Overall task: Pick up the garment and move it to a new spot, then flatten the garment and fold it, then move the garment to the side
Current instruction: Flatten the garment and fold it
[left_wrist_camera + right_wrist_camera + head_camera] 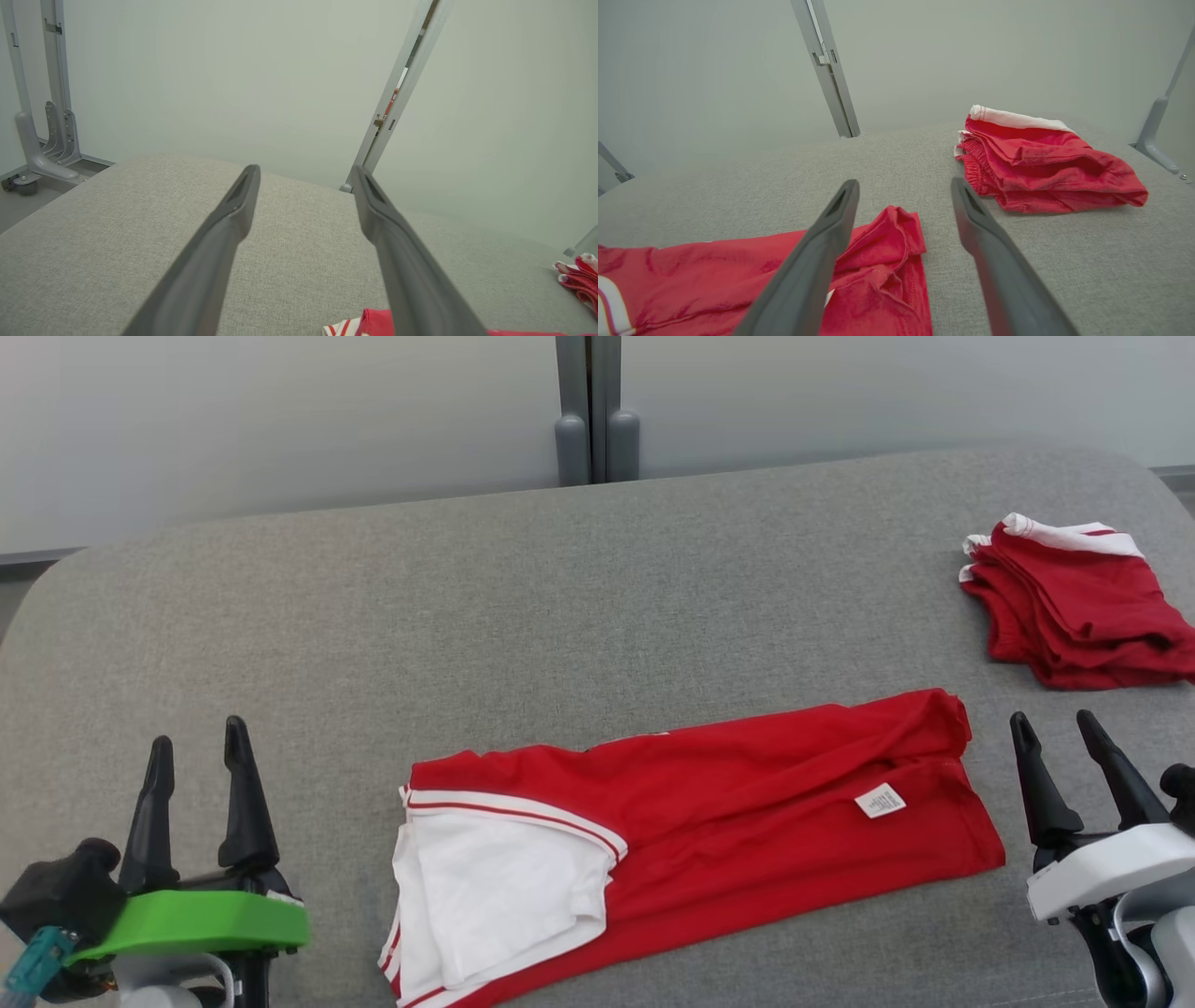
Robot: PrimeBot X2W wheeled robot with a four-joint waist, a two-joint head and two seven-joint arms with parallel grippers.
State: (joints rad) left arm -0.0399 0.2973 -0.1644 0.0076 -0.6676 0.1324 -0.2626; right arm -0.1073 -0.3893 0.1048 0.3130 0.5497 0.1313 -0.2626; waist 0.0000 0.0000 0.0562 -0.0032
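A red garment with white and red-striped trim lies folded lengthwise on the grey table, near its front edge, a white label showing on its right part. Its right end shows between my right gripper's fingers in the right wrist view. My left gripper stands open at the lower left, apart from the garment's white-trimmed end. My right gripper stands open at the lower right, just past the garment's right edge. Both hold nothing. A corner of the garment peeks in beside the left gripper.
A second red garment with a white band lies folded at the table's right edge, also the folded pile ahead of my right fingers. A grey post stands behind the table against a pale wall. Bare table spreads across the back and left.
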